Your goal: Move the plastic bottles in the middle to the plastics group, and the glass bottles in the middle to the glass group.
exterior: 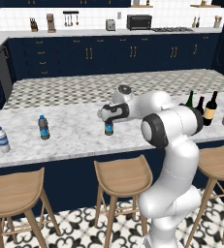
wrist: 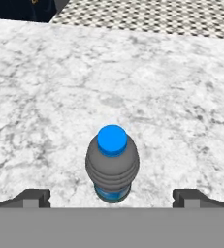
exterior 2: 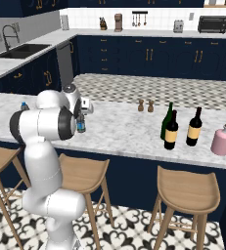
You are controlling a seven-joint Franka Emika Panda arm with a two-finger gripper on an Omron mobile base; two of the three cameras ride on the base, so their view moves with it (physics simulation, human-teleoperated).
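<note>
- The small blue-capped plastic bottle (wrist: 112,167) is standing upright on the marble surface (exterior: 74,140), roughly mid-length and a bit toward the near edge where the stools are.
- The gripper (wrist: 111,198) is hanging right over it with the jaws spread fully wide, one on each side of the bottle, and it's gripping nothing yet.
- The plastics group is sitting toward the left end of the surface: a blue-tinted bottle (exterior: 44,127) and a clear blue-capped bottle (exterior: 3,139) closer to the near left corner.
- Toward the right end, the dark wine bottle with the orange label (exterior 2: 171,131) and the plain green bottle (exterior 2: 167,120) are standing just beside each other, already with the glass group.
- The glass group's labelled wine bottle (exterior 2: 194,128) is standing next to them, with a pink jug (exterior 2: 222,140) further toward the right end.
- What I'm worrying about: the bottle looks light and narrow, so if the gripper is coming down off-centre, one finger could be knocking the cap and tipping it over.
- Closing too high on the rounded shoulder could also be squeezing it out of the grip.
- Containers: can't tell whether any bottle has liquid inside.
</note>
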